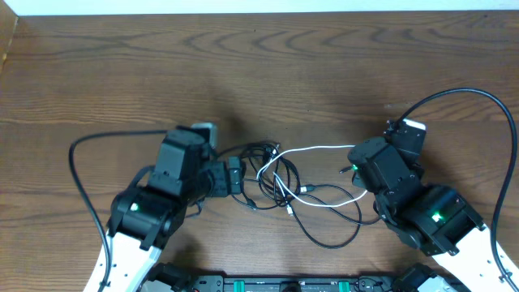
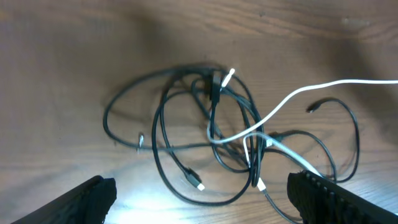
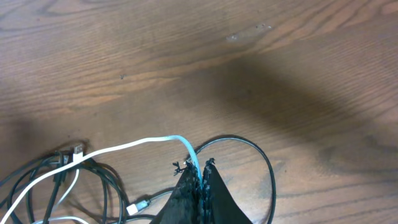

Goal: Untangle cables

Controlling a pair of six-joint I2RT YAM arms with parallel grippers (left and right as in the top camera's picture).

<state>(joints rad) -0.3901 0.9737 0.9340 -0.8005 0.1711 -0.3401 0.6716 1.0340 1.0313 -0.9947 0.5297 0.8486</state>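
Observation:
The cables lie in one knot (image 1: 276, 177) on the wooden table between my two arms. Black loops (image 2: 163, 124) cross each other, and several small plugs show among them. A white cable (image 2: 311, 89) runs out of the knot toward the right. My right gripper (image 3: 200, 169) is shut on that white cable (image 3: 124, 148) just right of the knot, fingers pressed together around it. My left gripper (image 2: 200, 186) stands open at the knot's left side (image 1: 238, 177). Its dark fingers (image 2: 87, 199) are spread wide, and a black loop with a white-tipped plug lies between them.
Thick black arm wires arc out at the far left (image 1: 77, 162) and the far right (image 1: 486, 97). The table's back edge (image 1: 259, 11) runs along the top, against a pale strip. A black rail with green lights (image 1: 284, 284) sits at the front edge.

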